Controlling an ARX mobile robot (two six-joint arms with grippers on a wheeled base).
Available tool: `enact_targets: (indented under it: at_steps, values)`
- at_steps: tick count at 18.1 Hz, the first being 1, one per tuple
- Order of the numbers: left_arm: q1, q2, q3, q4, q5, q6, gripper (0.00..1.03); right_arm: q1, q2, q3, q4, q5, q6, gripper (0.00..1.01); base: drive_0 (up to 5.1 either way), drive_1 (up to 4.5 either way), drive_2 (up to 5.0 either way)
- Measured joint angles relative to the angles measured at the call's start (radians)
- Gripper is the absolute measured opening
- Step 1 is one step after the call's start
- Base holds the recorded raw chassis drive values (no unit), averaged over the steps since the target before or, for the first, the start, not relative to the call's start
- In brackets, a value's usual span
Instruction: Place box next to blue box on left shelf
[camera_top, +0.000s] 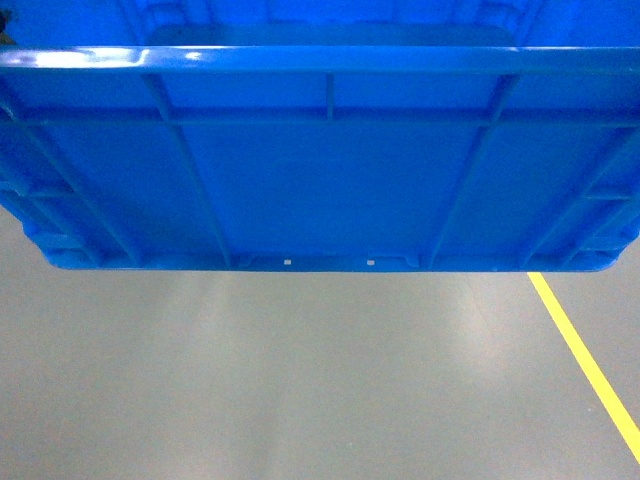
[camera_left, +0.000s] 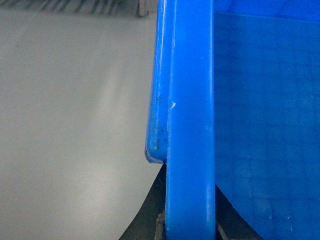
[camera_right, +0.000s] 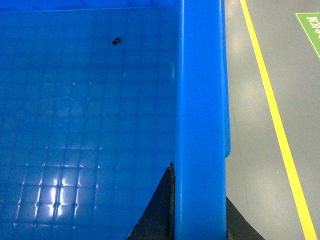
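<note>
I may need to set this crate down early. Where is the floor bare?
Bare grey floor lies under the box, bounded on the right by the yellow line. Left of the box rim is open too. No shelf is in view.

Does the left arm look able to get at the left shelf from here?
Probably not yet. The left gripper is clamped over the rim of the blue crate, which is held above bare grey floor. No shelf is clearly in view, so reach can't be judged.

green floor sign (camera_right: 311, 27), lettering unreadable
</note>
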Motion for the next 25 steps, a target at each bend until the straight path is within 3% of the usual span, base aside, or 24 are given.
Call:
enact_targets:
  at_steps: [25]
  values:
    - [0.000,0.002,0.000,0.000,-0.001,0.001,0.06,0.000,0.006,0.000,0.003,0.000,0.000,0.08,0.0,4.29,-4.3]
